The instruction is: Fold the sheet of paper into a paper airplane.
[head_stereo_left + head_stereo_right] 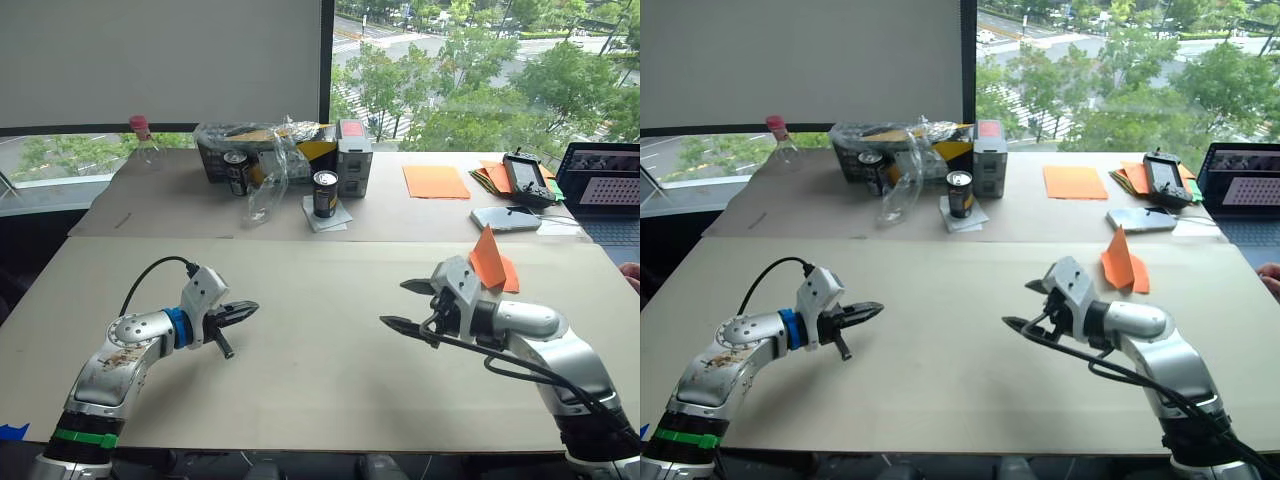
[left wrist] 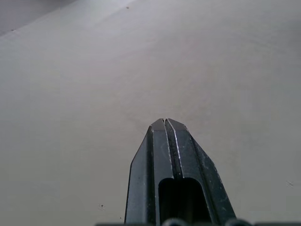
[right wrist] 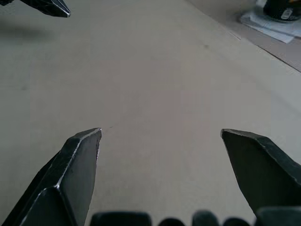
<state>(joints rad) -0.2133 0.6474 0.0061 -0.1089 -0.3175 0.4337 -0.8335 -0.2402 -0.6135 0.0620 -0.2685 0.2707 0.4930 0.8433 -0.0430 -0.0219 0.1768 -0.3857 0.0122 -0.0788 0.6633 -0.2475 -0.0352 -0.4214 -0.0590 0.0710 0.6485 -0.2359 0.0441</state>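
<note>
The sheet of paper stands folded as a small bright orange paper airplane (image 1: 489, 261), tip up, on the pale table (image 1: 320, 380) at the right. My right gripper (image 1: 395, 303) hovers just left of and nearer than it, not touching it. Its fingers (image 3: 82, 155) are spread wide with only bare table between them. My left gripper (image 1: 248, 308) is at the left of the table, pointing right, its fingers (image 2: 164, 141) pressed together and holding nothing. That gripper's tip (image 3: 51, 7) also appears in the right wrist view.
On the far table lie a paler orange sheet (image 1: 435, 181) and a stack of mixed-colour papers (image 1: 490, 177). Two cans (image 1: 325, 193), a box under plastic wrap (image 1: 265, 150), a bottle (image 1: 145, 140), a handheld controller (image 1: 525, 175) and a laptop (image 1: 605, 180) are there too. A person's hand (image 1: 630, 275) is at the right edge.
</note>
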